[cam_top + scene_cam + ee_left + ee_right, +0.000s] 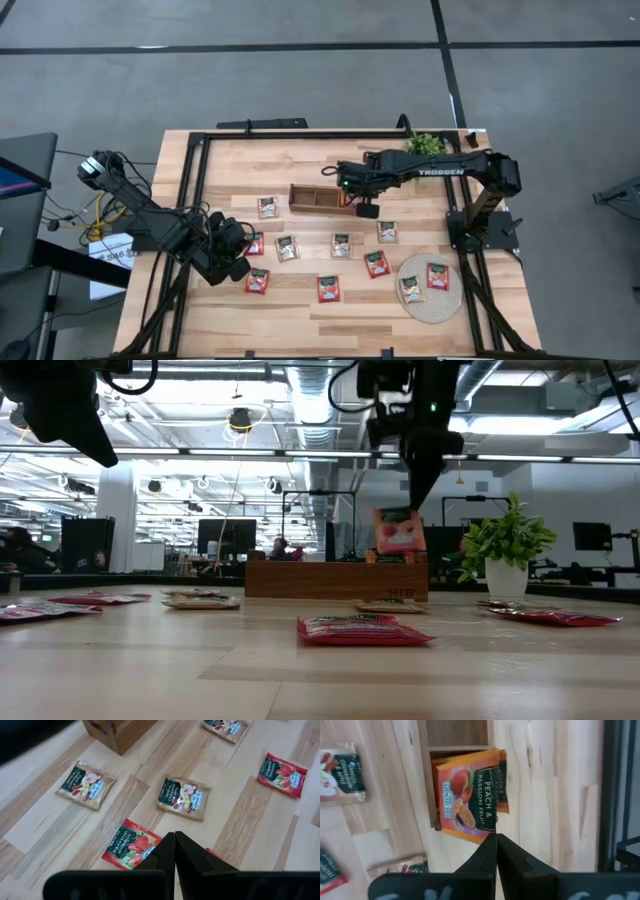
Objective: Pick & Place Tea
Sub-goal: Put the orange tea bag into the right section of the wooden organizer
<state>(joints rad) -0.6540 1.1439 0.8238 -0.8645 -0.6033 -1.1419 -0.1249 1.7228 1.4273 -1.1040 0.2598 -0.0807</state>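
Behind the table, an open office with ceiling ducts, lights and monitors fills the low view, and we see the pale wood table [300, 310] spread with tea sachets.

Our right gripper [495, 838] has its fingers pressed together on the corner of an orange peach and passion fruit sachet [470, 795], which hangs over the right end of the wooden box [318, 197] in the upper centre of the high view. In the low view the sachet [398, 532] dangles just above the box's rim [335, 578]. What else lies in the box's compartments we cannot tell.

Our left gripper [175, 845] is closed on nothing and hovers at the lower left of the high view, above a red sachet [131, 845] lying flat on the wood. Beyond it lie two beige vanilla sachets [183, 796] [86, 785] and another red one [282, 774].

Red and beige sachets are scattered in the centre of the high view, and two rest on the round woven mat [432, 300] at the lower right: a beige one [412, 289] and a red one [437, 275]. A small potted plant [505, 550] stands at the table's far edge, right of the box in the low view.
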